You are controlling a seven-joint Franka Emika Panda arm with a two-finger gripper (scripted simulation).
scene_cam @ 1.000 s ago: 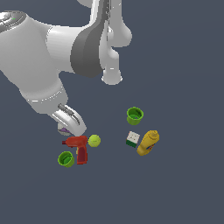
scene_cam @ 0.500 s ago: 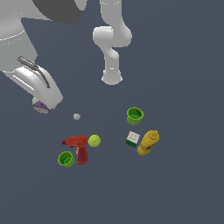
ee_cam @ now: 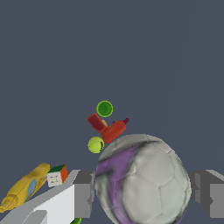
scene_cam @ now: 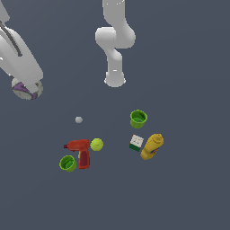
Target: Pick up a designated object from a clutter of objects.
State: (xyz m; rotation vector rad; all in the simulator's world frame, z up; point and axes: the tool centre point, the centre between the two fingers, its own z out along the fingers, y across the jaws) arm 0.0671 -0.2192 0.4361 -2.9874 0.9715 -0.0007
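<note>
The white ball with purple patches [scene_cam: 27,89] hangs high above the floor at the exterior view's upper left, clamped in my gripper [scene_cam: 26,85]. In the wrist view the ball [ee_cam: 142,179] fills the space between the two grey fingers [ee_cam: 82,194], and my gripper [ee_cam: 144,192] is shut on it. The rest of the clutter lies far below: a red power drill [scene_cam: 80,150], a yellow-green ball [scene_cam: 96,144], two green cups [scene_cam: 68,163] [scene_cam: 138,118], a white-and-green cube [scene_cam: 136,142] and a yellow mustard bottle [scene_cam: 152,146].
A tiny grey sphere [scene_cam: 78,119] lies on the floor above the drill in the exterior view. The robot's white base [scene_cam: 114,78] stands at the top centre. In the wrist view the drill [ee_cam: 107,127], one cup [ee_cam: 104,108] and the mustard bottle [ee_cam: 24,187] show.
The arm has risen and swung to the exterior view's upper left, away from the drill, carrying the white-purple ball. The other objects have stayed in place.
</note>
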